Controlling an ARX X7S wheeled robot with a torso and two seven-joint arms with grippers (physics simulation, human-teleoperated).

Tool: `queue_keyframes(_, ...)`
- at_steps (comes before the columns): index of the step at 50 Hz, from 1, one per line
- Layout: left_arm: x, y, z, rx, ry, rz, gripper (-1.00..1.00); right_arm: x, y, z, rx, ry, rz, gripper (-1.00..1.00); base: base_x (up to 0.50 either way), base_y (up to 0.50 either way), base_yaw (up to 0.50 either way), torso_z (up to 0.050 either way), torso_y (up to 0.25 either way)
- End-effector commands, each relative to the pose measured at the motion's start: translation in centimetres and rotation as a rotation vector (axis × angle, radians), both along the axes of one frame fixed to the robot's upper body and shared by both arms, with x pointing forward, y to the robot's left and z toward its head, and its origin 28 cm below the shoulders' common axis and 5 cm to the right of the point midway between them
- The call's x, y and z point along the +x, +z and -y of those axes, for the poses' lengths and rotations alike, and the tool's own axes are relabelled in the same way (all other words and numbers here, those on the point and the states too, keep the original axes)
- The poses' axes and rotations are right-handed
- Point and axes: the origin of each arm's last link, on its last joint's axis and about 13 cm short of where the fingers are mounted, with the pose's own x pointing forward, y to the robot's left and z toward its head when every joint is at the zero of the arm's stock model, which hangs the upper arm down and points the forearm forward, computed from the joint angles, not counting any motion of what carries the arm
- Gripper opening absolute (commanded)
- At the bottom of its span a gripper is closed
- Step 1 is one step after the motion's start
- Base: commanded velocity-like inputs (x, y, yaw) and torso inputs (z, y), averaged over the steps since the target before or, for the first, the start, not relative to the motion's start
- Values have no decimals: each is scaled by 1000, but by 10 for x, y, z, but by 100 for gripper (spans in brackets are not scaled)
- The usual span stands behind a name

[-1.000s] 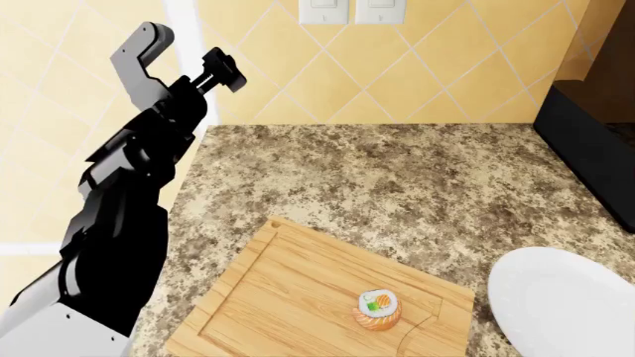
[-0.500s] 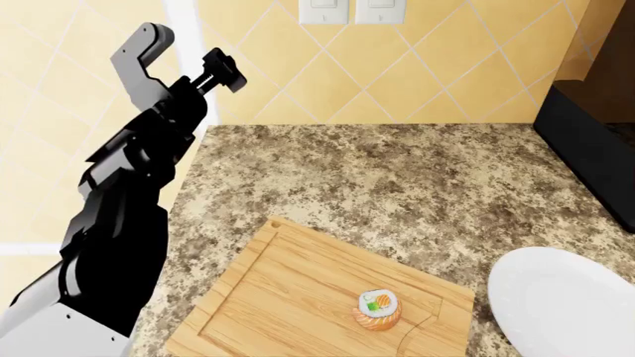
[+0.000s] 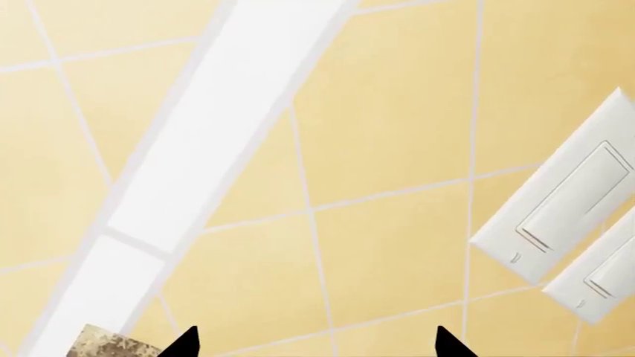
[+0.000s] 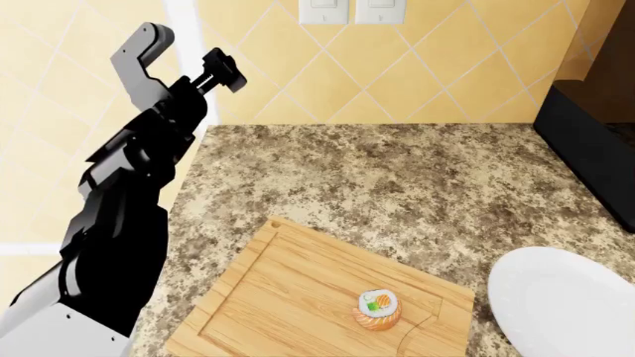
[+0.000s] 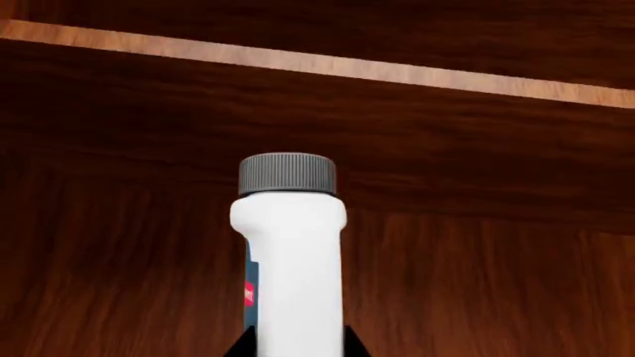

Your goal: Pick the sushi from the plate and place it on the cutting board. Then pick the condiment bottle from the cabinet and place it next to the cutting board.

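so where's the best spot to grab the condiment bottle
Judging by the right wrist view, take the condiment bottle by its white body just below the grey cap, coming in level from the front. It stands upright against the dark wood cabinet, and the straight round sides suit a side pinch; the right gripper's tips already flank the body.

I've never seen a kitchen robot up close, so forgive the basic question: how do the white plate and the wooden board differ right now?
The cutting board is rectangular, light wood, with a groove near its edge; the plate is round and plain white. The cutting board carries the sushi; the plate's visible part is bare. The plate is cut off by the head view's edge more than the cutting board. Both lie flat on the speckled counter.
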Motion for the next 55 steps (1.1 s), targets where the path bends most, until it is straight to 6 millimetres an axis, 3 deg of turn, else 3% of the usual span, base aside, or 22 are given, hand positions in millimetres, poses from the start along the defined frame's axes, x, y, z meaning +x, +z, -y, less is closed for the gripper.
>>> queue_keyframes(1, 0, 0, 0, 2, -2, -1, 100, -41, 13, -7, -46, -19, 126, -100, 0, 0, 0, 0, 0)
queue_keyframes(10, 0, 0, 0, 2, 0, -2, 100, -52, 7, -11, -58, 49, 85, -100, 0, 0, 0, 0, 0)
queue_keyframes(44, 0, -1, 1, 22, 7, -3, 100, -62, -20, -9, -95, 126, 44, -100, -499, -50, 0, 0, 0)
queue_keyframes(55, 0, 0, 1, 21, 1, -2, 100, -58, -40, -12, -100, 155, 25, -100, -365, -66, 0, 0, 0)
